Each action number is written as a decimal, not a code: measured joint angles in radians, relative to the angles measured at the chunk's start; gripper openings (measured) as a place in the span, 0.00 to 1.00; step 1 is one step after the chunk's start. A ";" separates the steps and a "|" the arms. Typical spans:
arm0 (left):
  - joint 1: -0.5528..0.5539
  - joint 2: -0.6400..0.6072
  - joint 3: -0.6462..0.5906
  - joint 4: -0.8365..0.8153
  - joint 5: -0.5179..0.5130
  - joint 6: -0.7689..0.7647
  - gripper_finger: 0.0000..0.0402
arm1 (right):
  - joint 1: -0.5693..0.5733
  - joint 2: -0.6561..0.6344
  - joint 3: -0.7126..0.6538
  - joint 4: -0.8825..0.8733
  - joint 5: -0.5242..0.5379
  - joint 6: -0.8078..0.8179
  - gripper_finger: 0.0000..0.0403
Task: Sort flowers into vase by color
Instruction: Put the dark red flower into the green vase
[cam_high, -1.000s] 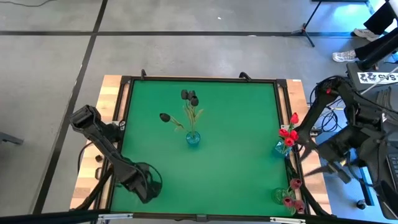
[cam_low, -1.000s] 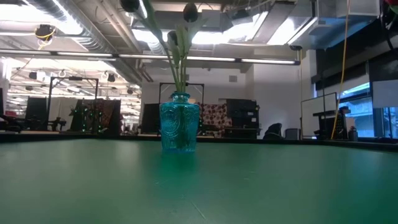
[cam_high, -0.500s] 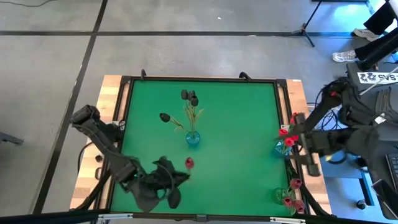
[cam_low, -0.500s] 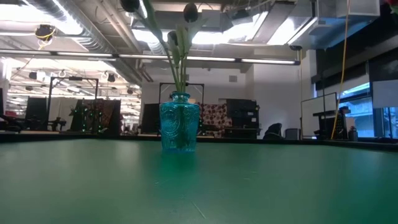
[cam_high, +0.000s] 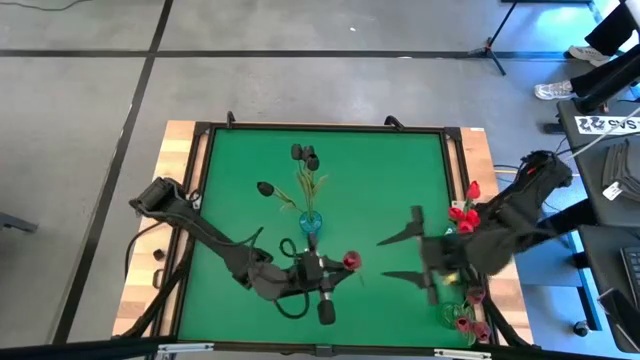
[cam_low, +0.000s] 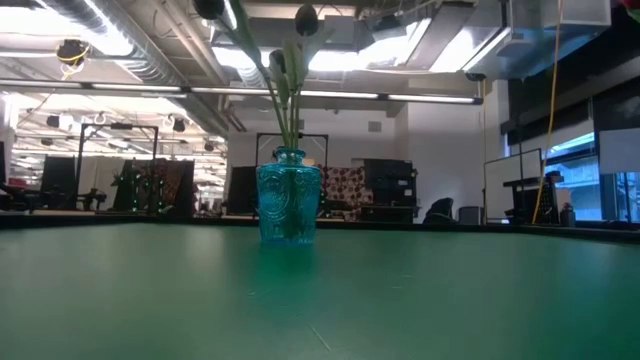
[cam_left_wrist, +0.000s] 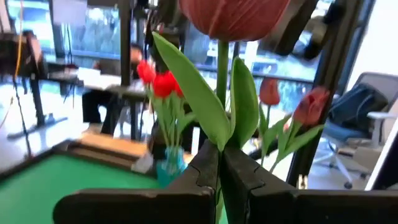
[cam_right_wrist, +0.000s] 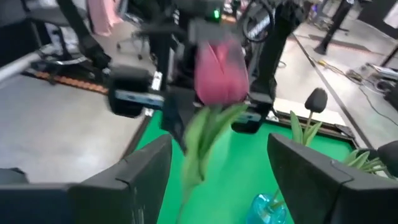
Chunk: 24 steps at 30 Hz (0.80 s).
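Green table mat (cam_high: 380, 190), wooden table edge (cam_high: 175, 160), possibly shoes (cam_high: 553, 90)

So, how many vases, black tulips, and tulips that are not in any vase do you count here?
vases: 3
black tulips: 4
tulip outside any vase: 1
Total: 8

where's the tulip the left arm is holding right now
In the high view the red tulip sits in the left gripper above the table's near middle, just below the blue vase, facing the open right gripper.
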 joint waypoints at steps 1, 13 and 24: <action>0.000 0.005 0.000 0.038 0.003 0.029 0.00 | -0.011 0.015 0.000 0.006 -0.005 0.000 0.64; 0.021 0.027 0.000 0.164 0.046 0.146 0.01 | -0.097 0.093 0.000 0.204 -0.198 0.006 0.41; 0.013 0.027 0.000 0.167 -0.018 0.176 0.12 | -0.161 0.101 0.000 0.197 -0.225 0.060 0.04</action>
